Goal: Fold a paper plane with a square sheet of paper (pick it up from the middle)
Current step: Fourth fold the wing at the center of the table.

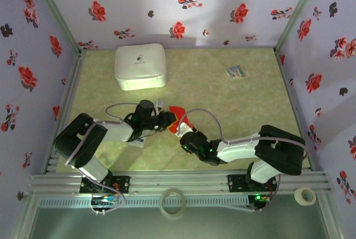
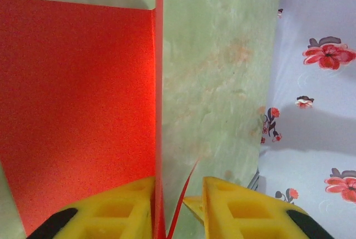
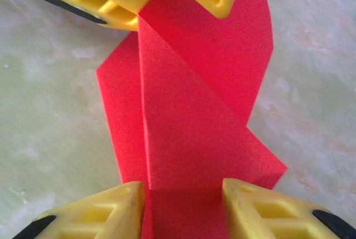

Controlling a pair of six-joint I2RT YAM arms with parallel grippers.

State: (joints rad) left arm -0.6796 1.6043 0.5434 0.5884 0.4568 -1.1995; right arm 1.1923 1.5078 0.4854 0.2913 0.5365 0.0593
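The red sheet of paper [image 1: 177, 112] lies near the middle of the table, folded into overlapping flaps with a long crease [image 3: 189, 116]. My left gripper [image 1: 166, 121] is at its left end. In the left wrist view one layer [image 2: 78, 100] stands against the left pad, and a thin loose layer curves through the gap. That gripper [image 2: 178, 186] is open, and its right pad is clear of the paper. My right gripper [image 1: 186, 135] stands open at the paper's near end [image 3: 179, 186], the paper spreading flat between and under its fingers. The left gripper's fingers [image 3: 111, 0] show at the paper's far end.
A white box [image 1: 140, 66] sits at the back left and a small multicoloured card [image 1: 236, 71] at the back right. Two tape rolls [image 1: 173, 203] [image 1: 305, 195] lie on the near ledge. Flowered walls [image 1: 33, 55] close in three sides.
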